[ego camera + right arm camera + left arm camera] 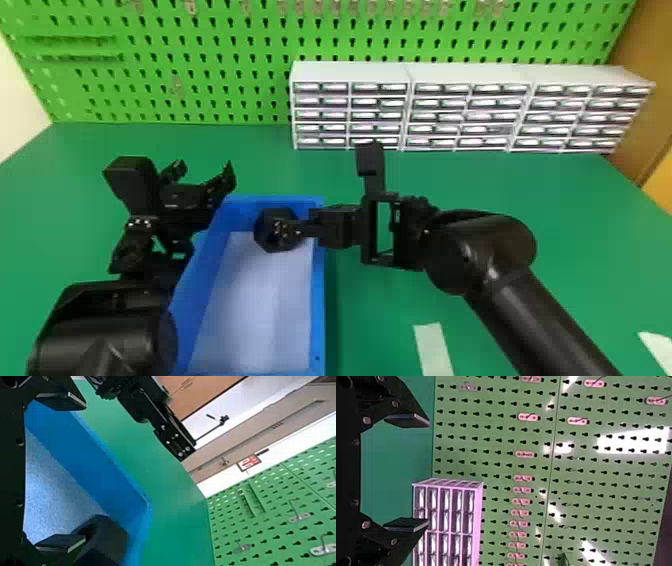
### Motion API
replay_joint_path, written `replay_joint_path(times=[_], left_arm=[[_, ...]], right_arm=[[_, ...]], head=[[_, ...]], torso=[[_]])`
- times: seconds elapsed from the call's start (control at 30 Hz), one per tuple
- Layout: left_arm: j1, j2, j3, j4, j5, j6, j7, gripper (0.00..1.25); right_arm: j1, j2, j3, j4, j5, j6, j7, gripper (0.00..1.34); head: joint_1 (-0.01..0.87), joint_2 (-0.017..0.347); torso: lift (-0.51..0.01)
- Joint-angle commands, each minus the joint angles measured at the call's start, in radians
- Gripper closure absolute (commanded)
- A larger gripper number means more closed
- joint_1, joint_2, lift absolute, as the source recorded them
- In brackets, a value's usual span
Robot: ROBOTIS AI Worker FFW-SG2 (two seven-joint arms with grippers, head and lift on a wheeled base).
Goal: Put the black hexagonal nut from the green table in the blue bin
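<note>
In the head view, the green table [575, 225] carries the blue bin [318, 300], whose floor has a pale lining [255, 300]. The black hexagonal nut [265, 239] is inside the bin, near its far end; whether it lies flat on the lining I cannot tell. The right arm comes in from the bottom edge, and the right gripper [300, 227] reaches over the bin's right wall, a black finger overlapping the nut. The left gripper [205, 167] is beside the bin's far left corner, its two fingers spread apart with nothing between them. Three white drawer units [350, 70] stand side by side at the back of the table, before a green pegboard [165, 30], and a pale strip [432, 345] lies on the table to the right of the bin. In the left wrist view, the left gripper [428, 471] has its fingers wide apart and empty, with the drawer units and pegboard beyond. In the right wrist view, the fingers of the right gripper [84, 472] are also well apart over the bin, and the nut is at one finger, partly behind it and close to the bin's wall; whether finger and nut touch I cannot tell
</note>
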Motion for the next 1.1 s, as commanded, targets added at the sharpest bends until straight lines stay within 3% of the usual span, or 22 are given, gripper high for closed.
replay_joint_path(times=[0.0,1.07], left_arm=[[0.002,-0.003,-0.001,0.000,0.000,0.000,0.000,0.38],[0.005,-0.003,-0.004,0.000,-0.001,0.000,0.001,0.38]], right_arm=[[0.013,-0.002,-0.057,-0.017,0.018,-0.005,0.002,0.09],[0.169,0.015,-0.518,-0.329,0.409,0.029,-0.004,0.09]], head=[[0.686,0.051],[0.686,0.051]], torso=[[-0.097],[-0.097]])
